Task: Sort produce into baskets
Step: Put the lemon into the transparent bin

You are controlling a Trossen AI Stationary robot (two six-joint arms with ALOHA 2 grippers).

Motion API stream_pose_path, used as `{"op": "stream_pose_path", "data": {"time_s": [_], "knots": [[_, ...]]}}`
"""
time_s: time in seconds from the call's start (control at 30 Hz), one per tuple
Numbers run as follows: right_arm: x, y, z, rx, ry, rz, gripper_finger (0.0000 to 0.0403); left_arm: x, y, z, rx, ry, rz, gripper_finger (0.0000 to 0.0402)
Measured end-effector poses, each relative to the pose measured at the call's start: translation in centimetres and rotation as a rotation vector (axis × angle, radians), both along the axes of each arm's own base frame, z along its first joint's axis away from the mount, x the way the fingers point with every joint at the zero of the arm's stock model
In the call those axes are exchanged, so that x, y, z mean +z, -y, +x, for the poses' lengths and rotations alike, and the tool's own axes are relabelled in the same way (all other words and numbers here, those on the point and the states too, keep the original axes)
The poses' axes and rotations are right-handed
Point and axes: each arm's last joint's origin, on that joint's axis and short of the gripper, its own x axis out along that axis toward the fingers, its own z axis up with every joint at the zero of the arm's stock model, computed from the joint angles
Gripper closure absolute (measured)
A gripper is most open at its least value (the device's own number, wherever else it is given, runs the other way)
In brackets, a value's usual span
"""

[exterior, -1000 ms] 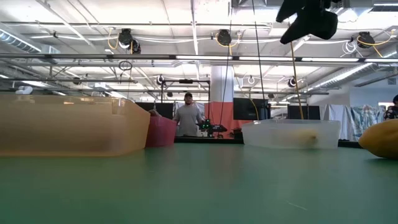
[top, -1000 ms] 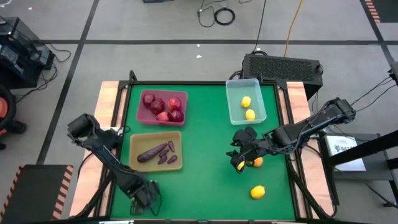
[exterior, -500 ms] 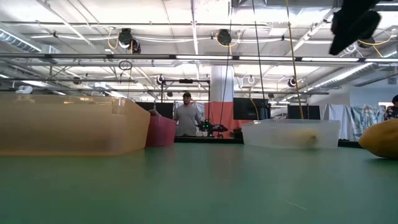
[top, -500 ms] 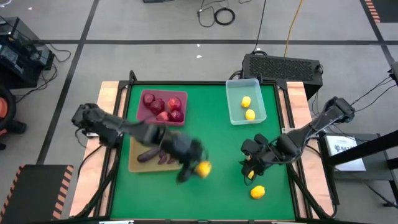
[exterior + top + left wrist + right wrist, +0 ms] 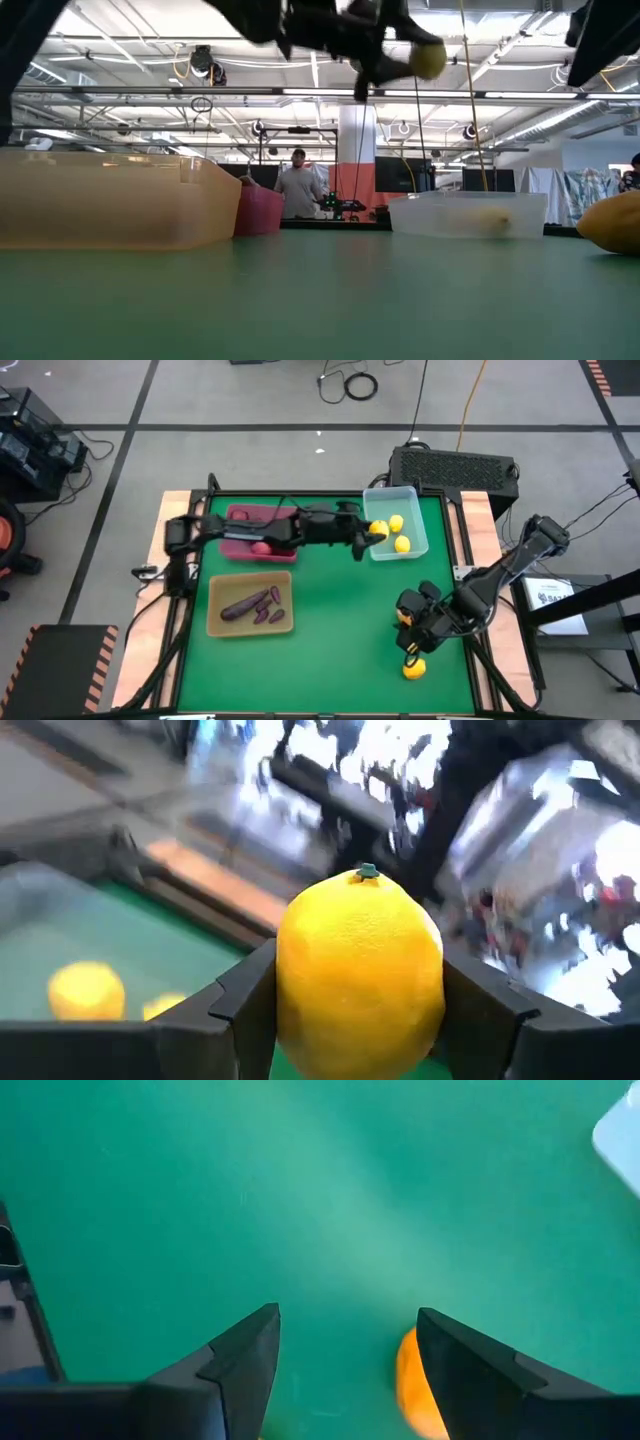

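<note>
I see my left pincer (image 5: 374, 532) squeezing a round yellow lemon (image 5: 360, 980) tight, up in the air by the edge of the deep clear plastic bin (image 5: 377, 548), which has two more lemons inside. My right pincer (image 5: 411, 643) hangs wide open, gripping nothing, over a yellow-orange fruit (image 5: 413, 669) on the green surface (image 5: 330, 620).

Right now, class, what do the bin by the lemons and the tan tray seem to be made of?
The bin: clear plastic, probably smooth; the green mat and two lemons show through its walls. The tan tray: likely translucent plastic with a matte, frosted look; in the low view light glows through its wall, though the material is not certain.
</note>
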Motion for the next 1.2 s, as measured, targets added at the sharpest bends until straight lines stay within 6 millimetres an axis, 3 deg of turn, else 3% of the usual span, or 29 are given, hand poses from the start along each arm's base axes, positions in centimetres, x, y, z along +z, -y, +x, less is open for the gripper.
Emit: {"op": "stream_pose_path", "data": {"time_s": [0.1, 0.27, 0.53, 0.7, 0.93, 1.2], "knots": [[0.0, -0.3, -0.2, -0.039, 0.002, 0.028, 0.0177, -2.2, -2.1, 1.5, 0.099, 0.048, -0.011, 0.0188], [0.0, -0.5, -0.3, -0.156, 0.021, 0.102, 0.0177, -6.4, -4.9, 4.4, 0.17, -0.021, -0.099, 0.0187], [0.2, -1.6, -0.7, -0.259, 0.056, 0.213, 0.0177, -8.5, -6.0, 7.6, 0.186, -0.018, 0.006, 0.0175], [0.1, -2.2, -1.3, -0.295, 0.062, 0.231, 0.0177, -7.9, -5.2, 7.9, 0.178, -0.043, 0.169, 0.0129], [0.1, -2.3, -1.9, -0.342, 0.124, 0.17, 0.0177, -8.1, -5.4, 7.8, 0.176, -0.081, 0.186, 0.0093], [0.1, -1.9, -2.2, -0.346, 0.115, 0.124, 0.0177, -4.6, -4.6, 8.8, 0.128, -0.165, 0.292, 0.0092]]}}
